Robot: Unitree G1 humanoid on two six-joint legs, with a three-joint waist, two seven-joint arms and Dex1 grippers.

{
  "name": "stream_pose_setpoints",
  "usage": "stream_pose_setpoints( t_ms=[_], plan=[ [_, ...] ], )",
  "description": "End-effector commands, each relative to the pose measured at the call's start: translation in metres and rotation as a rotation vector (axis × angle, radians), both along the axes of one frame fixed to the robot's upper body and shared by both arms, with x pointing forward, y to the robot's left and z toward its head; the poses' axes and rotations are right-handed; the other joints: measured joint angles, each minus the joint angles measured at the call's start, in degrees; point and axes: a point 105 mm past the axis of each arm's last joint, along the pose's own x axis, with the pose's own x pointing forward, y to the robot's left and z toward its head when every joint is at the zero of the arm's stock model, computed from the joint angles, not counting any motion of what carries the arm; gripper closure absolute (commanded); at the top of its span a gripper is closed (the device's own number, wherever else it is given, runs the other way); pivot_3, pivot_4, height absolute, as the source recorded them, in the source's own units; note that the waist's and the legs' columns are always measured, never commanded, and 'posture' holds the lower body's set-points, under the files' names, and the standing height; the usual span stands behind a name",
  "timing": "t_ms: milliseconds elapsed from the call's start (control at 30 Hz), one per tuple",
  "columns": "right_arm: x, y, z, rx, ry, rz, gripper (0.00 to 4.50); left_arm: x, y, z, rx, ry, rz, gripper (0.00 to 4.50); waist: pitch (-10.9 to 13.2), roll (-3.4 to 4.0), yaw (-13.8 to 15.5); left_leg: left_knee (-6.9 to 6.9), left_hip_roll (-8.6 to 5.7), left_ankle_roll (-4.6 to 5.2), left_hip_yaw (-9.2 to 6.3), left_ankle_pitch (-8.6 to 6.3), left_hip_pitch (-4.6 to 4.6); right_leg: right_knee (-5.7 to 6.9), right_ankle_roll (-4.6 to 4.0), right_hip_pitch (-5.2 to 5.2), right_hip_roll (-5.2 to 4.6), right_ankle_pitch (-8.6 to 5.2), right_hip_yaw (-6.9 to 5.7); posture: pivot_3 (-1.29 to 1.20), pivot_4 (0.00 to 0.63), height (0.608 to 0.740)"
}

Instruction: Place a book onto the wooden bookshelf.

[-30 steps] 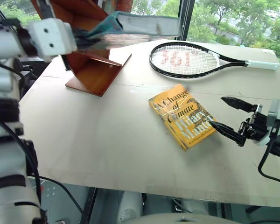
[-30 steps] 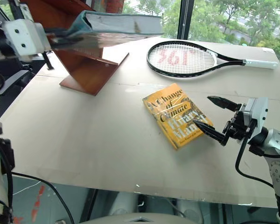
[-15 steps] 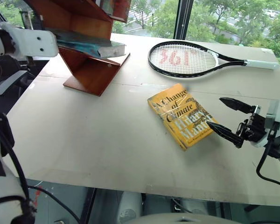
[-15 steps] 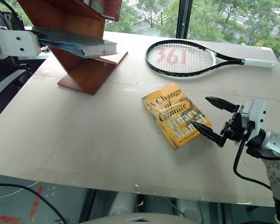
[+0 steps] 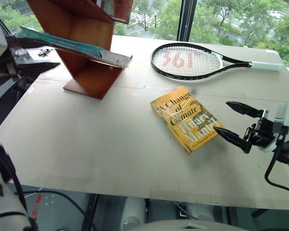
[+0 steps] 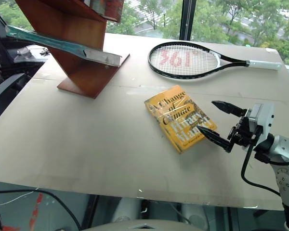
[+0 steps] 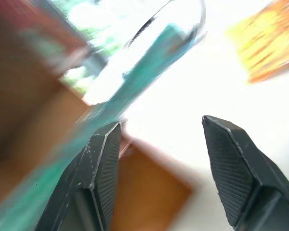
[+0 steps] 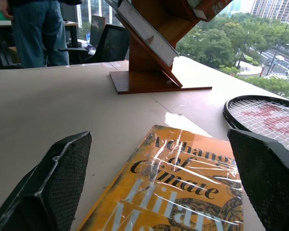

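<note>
The left pincer (image 7: 156, 159) stands with its two black fingers (image 7: 103, 163) well parted and nothing between them; in the left wrist view the teal edge of the book runs just past one finger, though the blur there hides whether they touch. In the head views this arm sits at the far left edge of the scene, off the table's side, beside the upper end of the book.

The book (image 6: 62, 44) lies tilted on a slanted board of the wooden bookshelf (image 5: 84, 29), its upper end jutting out past the shelf toward the left arm, its lower end down near the shelf's flat base. The shelf stands at the far left corner of the table (image 5: 96, 139).

The right pincer (image 5: 233, 124) is held low over the right side of the table, its fingers spread wide and empty, pointing roughly level toward the yellow book (image 5: 185, 119). One fingertip hovers just beside that book's near corner. The right wrist view looks across the yellow cover toward the bookshelf, with a person (image 8: 36, 29) in jeans standing beyond the table.

A tennis racket (image 5: 192, 60) lies flat at the table's far side, well apart from both pincers.
</note>
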Motion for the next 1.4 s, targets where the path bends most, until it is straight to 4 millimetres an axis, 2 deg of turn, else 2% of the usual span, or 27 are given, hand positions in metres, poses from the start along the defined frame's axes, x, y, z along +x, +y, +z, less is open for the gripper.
stream_pose_setpoints(
  t_ms=[33, 100, 133, 233, 300, 467, 567, 700, 833, 967, 1133, 1300, 1400],
  plan=[
    [0.001, -0.001, 0.011, -0.012, -0.050, 0.004, 0.00, -0.010, -0.062, -0.020, -0.267, 0.008, -0.028, 1.99, -0.05, 0.19, 0.28, 0.01, 0.01, 0.01, -0.03, 0.00, 0.01, -0.08, 0.01, 0.03, 0.00, 0.01, -0.05, 0.00, 0.150, 0.739],
    [0.000, -0.002, 0.013, -0.015, -0.054, -0.002, 0.00, -0.004, -0.086, -0.044, -0.390, 0.001, 0.021, 2.54, -0.12, 0.32, 0.89, 0.00, -0.05, 0.11, -0.03, -0.06, 0.15, 0.00, 0.00, 0.15, -0.07, 0.01, -0.06, 0.00, 0.150, 0.739],
    [-0.002, -0.003, 0.013, -0.017, -0.056, -0.004, 0.00, -0.004, -0.096, -0.052, -0.423, -0.007, 0.036, 3.00, -0.16, 0.28, 1.23, 0.01, -0.05, 0.11, -0.07, -0.06, 0.16, 0.02, 0.00, 0.16, 0.01, 0.01, -0.07, 0.00, 0.150, 0.739],
    [-0.007, -0.005, 0.017, -0.010, -0.068, -0.033, 0.00, 0.020, -0.125, -0.076, -0.473, -0.162, 0.168, 4.35, -0.22, 0.21, 2.23, 0.09, -0.01, 0.10, -0.10, -0.06, 0.17, 0.03, -0.03, 0.23, 0.26, 0.03, -0.05, 0.00, 0.150, 0.739],
    [-0.012, -0.005, 0.019, -0.004, -0.072, -0.038, 0.00, 0.034, -0.136, -0.079, -0.511, -0.247, 0.232, 4.47, -0.23, 0.21, 2.42, 0.17, -0.32, 0.10, 0.01, -0.06, 0.22, 0.01, -0.04, 0.35, 0.27, 0.03, -0.07, 0.00, 0.150, 0.739],
    [-0.023, -0.004, 0.021, 0.005, -0.077, -0.063, 0.00, 0.077, -0.140, -0.070, -0.624, -0.438, 0.470, 4.47, -0.27, 0.20, 2.43, 0.22, -0.39, 0.13, -0.06, -0.08, 0.25, -0.02, -0.03, 0.42, 0.24, 0.03, -0.04, 0.00, 0.150, 0.739],
    [-0.025, -0.003, 0.022, 0.000, -0.077, -0.071, 0.00, 0.093, -0.126, -0.069, -0.629, -0.509, 0.600, 4.47, -0.27, 0.21, 1.81, 0.23, -0.40, 0.13, -0.10, -0.08, 0.26, -0.06, 0.01, 0.42, 0.23, 0.05, 0.04, 0.00, 0.150, 0.739],
    [-0.025, -0.003, 0.022, -0.006, -0.074, -0.080, 0.00, 0.105, -0.092, -0.064, -0.690, -0.546, 0.768, 4.47, -0.27, 0.21, 1.73, 0.20, -0.39, 0.13, -0.11, -0.08, 0.28, -0.06, 0.02, 0.39, 0.24, 0.06, 0.07, 0.00, 0.150, 0.739],
    [-0.026, -0.002, 0.021, -0.007, -0.072, -0.082, 0.00, 0.104, -0.082, -0.057, -0.698, -0.577, 0.755, 4.47, -0.28, 0.21, 1.33, 0.19, -0.37, 0.13, -0.07, -0.08, 0.32, -0.04, 0.03, 0.39, 0.24, 0.06, 0.09, 0.00, 0.150, 0.739],
    [-0.025, -0.001, 0.019, -0.006, -0.065, -0.084, 0.00, 0.096, -0.097, -0.063, -0.654, -0.522, 0.596, 4.47, -0.28, 0.22, 0.50, 0.07, -0.35, 0.13, -0.02, -0.08, 0.47, -0.01, 0.03, 0.42, 0.26, 0.06, 0.16, 0.00, 0.150, 0.739],
    [-0.024, -0.004, 0.008, -0.026, -0.025, -0.094, 0.00, 0.073, -0.132, -0.106, -0.574, -0.265, 0.312, 4.47, -0.29, 0.23, 0.66, 0.03, -0.32, 0.11, 0.00, -0.07, 0.47, -0.04, 0.03, 0.43, 0.18, 0.05, 0.16, 0.00, 0.150, 0.739],
    [-0.026, -0.023, -0.009, -0.077, 0.036, -0.163, 0.00, 0.048, -0.127, -0.148, -0.525, 0.067, 0.226, 4.47, -0.29, 0.23, 1.00, 0.02, -0.29, 0.12, -0.01, -0.08, 0.46, -0.06, 0.03, 0.44, 0.15, 0.05, 0.12, 0.00, 0.150, 0.739],
    [-0.035, -0.043, -0.025, -0.135, 0.104, -0.212, 0.00, 0.015, -0.110, -0.155, -0.482, 0.244, 0.163, 3.74, -0.29, 0.25, 0.78, -0.01, -0.14, 0.12, 0.00, -0.08, 0.50, -0.03, 0.01, 0.44, 0.16, 0.04, 0.12, 0.00, 0.150, 0.739]
  ],
)
